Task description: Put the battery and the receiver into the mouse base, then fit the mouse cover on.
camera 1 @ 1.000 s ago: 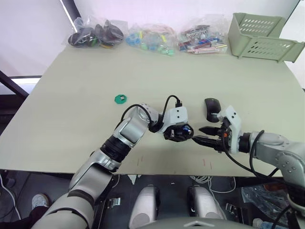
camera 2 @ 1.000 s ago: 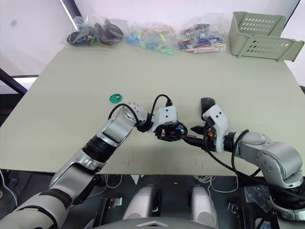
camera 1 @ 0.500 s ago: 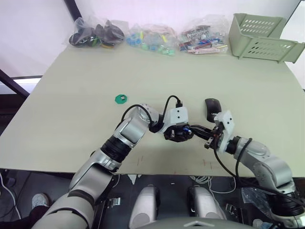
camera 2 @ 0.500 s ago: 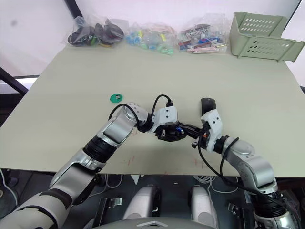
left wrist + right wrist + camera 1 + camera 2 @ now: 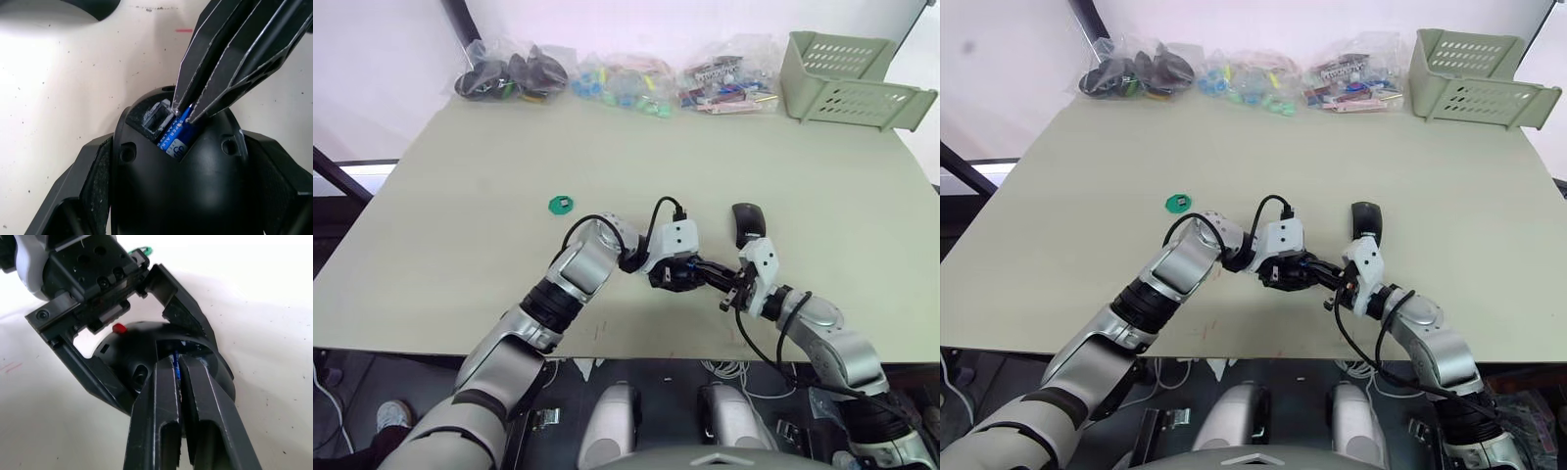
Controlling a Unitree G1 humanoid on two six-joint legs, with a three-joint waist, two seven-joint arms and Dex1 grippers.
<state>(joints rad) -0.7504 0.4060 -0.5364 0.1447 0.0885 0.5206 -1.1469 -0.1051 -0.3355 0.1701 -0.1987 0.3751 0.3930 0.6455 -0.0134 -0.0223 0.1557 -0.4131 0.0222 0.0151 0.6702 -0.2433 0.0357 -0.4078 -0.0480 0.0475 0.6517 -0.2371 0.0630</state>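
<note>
My left gripper (image 5: 681, 275) is gripping the black mouse base (image 5: 205, 186), its two fingers clamped on the sides and holding it just over the table's front middle. The blue battery (image 5: 175, 140) lies in the base's open slot. My right gripper (image 5: 177, 363) reaches in from the right, shut, with its fingertips (image 5: 188, 105) against the battery's end. A grey rectangular pocket (image 5: 157, 117) sits beside the battery; I cannot tell whether the receiver is in it. The smooth black mouse cover (image 5: 747, 222) lies on the table just behind my right gripper.
A green round disc (image 5: 560, 204) lies to the left on the table (image 5: 489, 245). Plastic bags of parts (image 5: 617, 76) line the far edge. A pale green basket (image 5: 852, 73) stands at the back right.
My right gripper has moved left to the mouse base, its fingers have closed, and its tips now press into the battery slot. The left gripper holds the base still.
</note>
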